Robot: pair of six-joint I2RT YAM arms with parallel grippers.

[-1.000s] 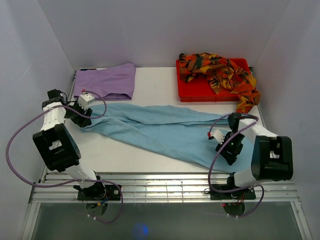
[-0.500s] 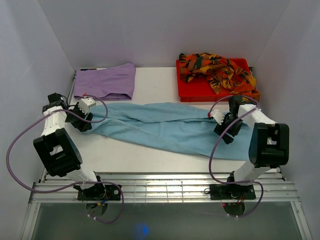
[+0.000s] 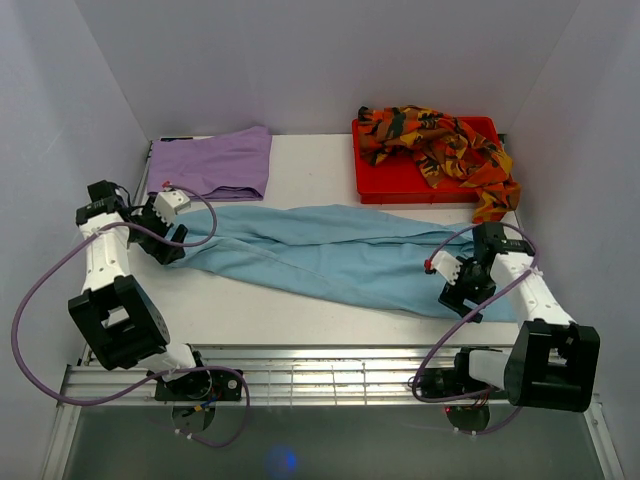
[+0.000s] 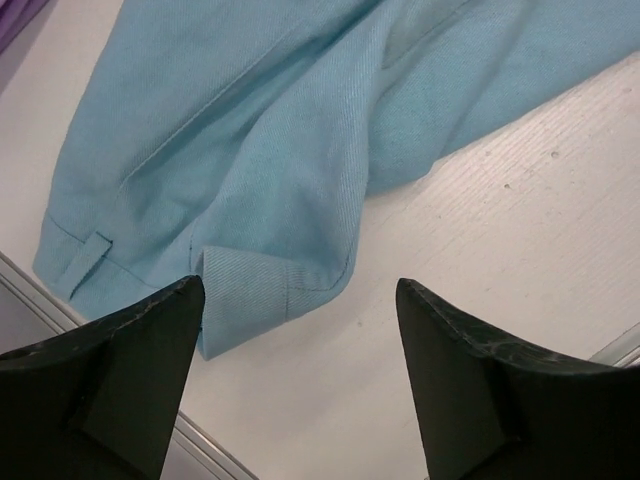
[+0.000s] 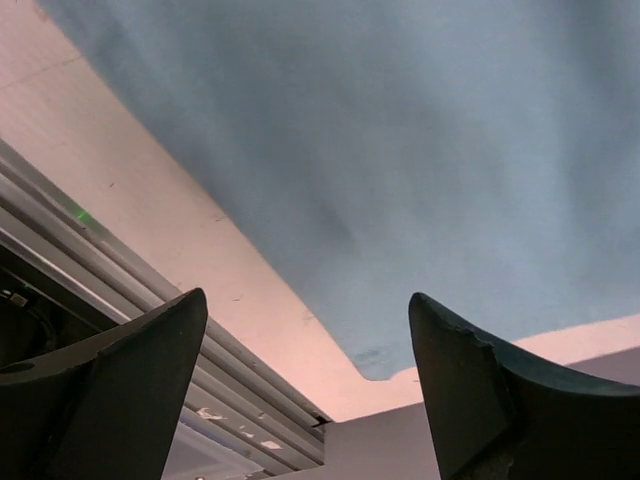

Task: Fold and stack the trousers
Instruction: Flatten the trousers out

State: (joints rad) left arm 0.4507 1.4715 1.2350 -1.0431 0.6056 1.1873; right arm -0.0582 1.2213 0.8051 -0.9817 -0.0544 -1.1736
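Blue cloth lay under both of my arms: the light blue trousers (image 3: 330, 255) were stretched flat across the white worktop (image 3: 310, 165), running from the left side to the right, closer to the near edge than to the back wall. My left fingers (image 3: 172, 240) stood wide apart over the left end of that pair and gripped nothing. From my left wrist I saw the waistband end below them, with a small belt loop (image 4: 88, 250) near the edge and a turned-over corner of the cloth lying in the gap between my two dark fingertips, bare worktop showing to its right. My right fingers (image 3: 464, 298) were spread just as wide over the right end of the same pair, and they too were empty. From my right wrist the blue cloth filled most of the view, its rounded edge lying close to the edge of the worktop, with the metal rails (image 3: 320, 375) of the near frame showing at the lower left. At the back left corner the lilac pair (image 3: 215, 162) lay folded flat, just beyond the blue cloth and apart from my left arm. At the back right stood a red tray (image 3: 400, 182) with the orange, red and black patterned pair (image 3: 435, 140) heaped loosely in it, one end spilling over the tray's right front corner onto the worktop.
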